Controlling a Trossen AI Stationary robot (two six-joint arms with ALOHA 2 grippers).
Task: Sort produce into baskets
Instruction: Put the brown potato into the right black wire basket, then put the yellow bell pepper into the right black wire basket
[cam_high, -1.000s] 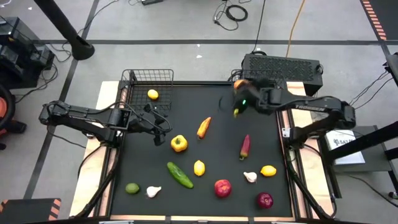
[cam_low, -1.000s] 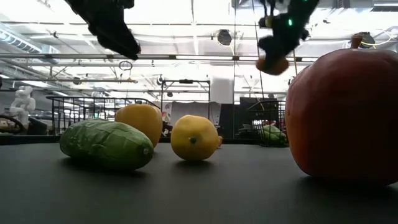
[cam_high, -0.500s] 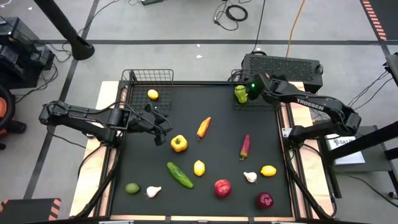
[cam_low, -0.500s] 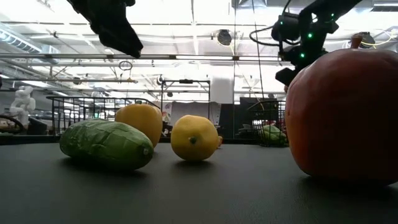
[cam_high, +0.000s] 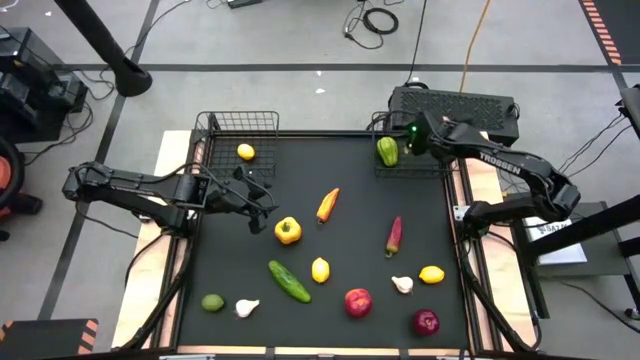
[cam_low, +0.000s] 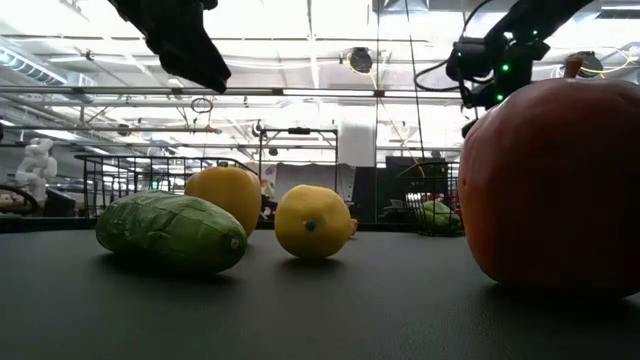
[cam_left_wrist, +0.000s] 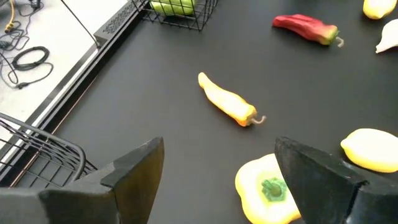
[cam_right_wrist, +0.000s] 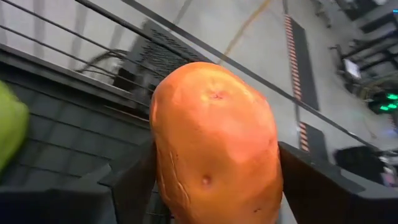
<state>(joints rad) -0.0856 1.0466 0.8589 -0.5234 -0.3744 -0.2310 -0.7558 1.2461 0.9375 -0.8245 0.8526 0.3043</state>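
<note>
On black mat (cam_high: 350, 200): scattered produce | right hand (cam_high: 412, 135) grips orange vegetable (cam_right_wrist: 214, 146) | left hand (cam_high: 262, 200) open

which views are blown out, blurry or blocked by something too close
Low view: ceiling lights wash out the background, and the near red apple looms soft, filling the right side. Right wrist view: the orange vegetable fills the lower middle of the frame, slightly blurred. High view: evenly lit, sharp.
</note>
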